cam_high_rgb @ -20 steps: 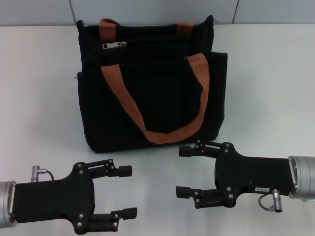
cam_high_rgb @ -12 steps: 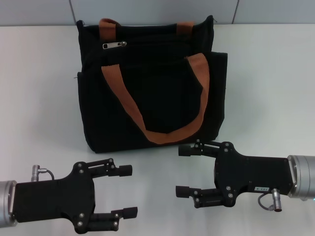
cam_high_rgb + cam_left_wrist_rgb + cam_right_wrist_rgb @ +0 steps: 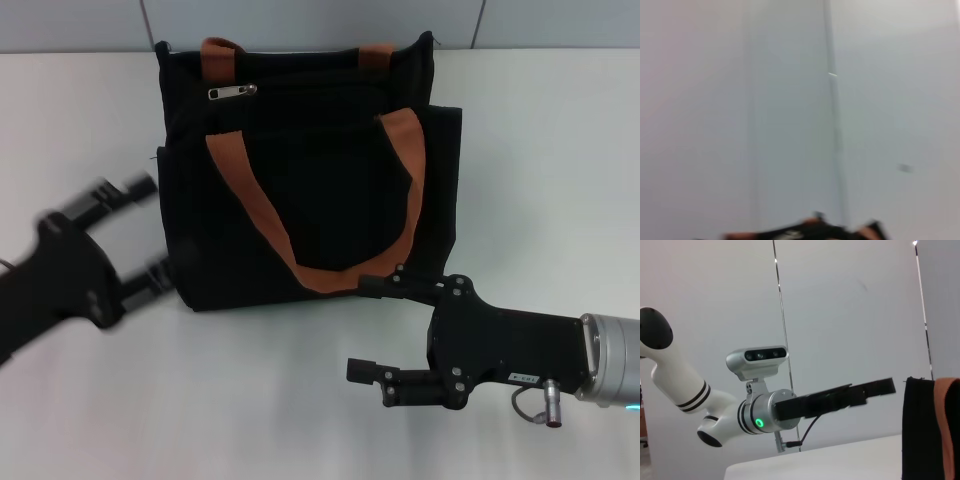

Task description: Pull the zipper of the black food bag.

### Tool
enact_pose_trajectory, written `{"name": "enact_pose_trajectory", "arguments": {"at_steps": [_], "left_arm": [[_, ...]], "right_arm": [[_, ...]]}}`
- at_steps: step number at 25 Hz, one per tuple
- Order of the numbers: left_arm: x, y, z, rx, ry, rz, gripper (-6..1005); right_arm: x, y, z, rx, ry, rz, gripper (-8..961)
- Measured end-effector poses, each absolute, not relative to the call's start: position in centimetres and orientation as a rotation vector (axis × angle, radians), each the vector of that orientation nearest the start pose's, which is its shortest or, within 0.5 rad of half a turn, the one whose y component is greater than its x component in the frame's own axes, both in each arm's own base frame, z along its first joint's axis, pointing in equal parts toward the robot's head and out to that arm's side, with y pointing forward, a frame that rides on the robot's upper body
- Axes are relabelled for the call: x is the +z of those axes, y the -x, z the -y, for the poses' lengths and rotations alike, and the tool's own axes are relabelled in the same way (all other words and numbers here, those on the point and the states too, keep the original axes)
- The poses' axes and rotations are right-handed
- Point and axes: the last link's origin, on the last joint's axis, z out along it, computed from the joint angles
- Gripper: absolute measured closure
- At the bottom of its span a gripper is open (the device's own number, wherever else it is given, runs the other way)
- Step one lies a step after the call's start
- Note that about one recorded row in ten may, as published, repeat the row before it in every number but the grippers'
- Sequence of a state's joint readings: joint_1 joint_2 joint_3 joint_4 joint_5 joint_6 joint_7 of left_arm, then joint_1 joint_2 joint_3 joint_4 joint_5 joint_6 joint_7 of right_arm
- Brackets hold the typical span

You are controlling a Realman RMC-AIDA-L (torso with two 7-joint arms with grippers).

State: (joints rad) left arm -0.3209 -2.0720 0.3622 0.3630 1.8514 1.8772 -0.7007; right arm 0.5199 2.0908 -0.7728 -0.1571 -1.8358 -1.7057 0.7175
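The black food bag (image 3: 300, 190) stands upright at the middle back of the white table, with two orange-brown handles (image 3: 250, 200). The silver zipper (image 3: 232, 91) lies near the bag's upper left edge. My left gripper (image 3: 148, 228) is open and blurred, just off the bag's left side, its fingers (image 3: 140, 187) pointing at the bag. My right gripper (image 3: 365, 327) is open in front of the bag's lower right corner, clear of it. In the right wrist view the left gripper (image 3: 875, 388) shows edge-on beside the bag (image 3: 917, 430). The left wrist view catches only the bag's top (image 3: 805, 232).
The white table (image 3: 540, 170) runs out on both sides of the bag and in front of it. A grey panelled wall (image 3: 300, 20) stands right behind the bag. The left arm's silver wrist (image 3: 760, 415) shows in the right wrist view.
My left gripper has swung up from the front of the table to the bag's left side. The right gripper has shifted slightly forward and left. The bag has not moved.
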Motion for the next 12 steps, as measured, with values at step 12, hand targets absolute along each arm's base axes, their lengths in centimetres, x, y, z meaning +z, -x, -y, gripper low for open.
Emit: {"name": "enact_pose_trajectory", "arguments": {"at_steps": [12], "left_arm": [[2.9,31.3,-29.5,-0.952,2.122,0.307,310]], "right_arm": [[-7.5,-24.7,-24.6,1.17,2.776,-0.24,118]]}}
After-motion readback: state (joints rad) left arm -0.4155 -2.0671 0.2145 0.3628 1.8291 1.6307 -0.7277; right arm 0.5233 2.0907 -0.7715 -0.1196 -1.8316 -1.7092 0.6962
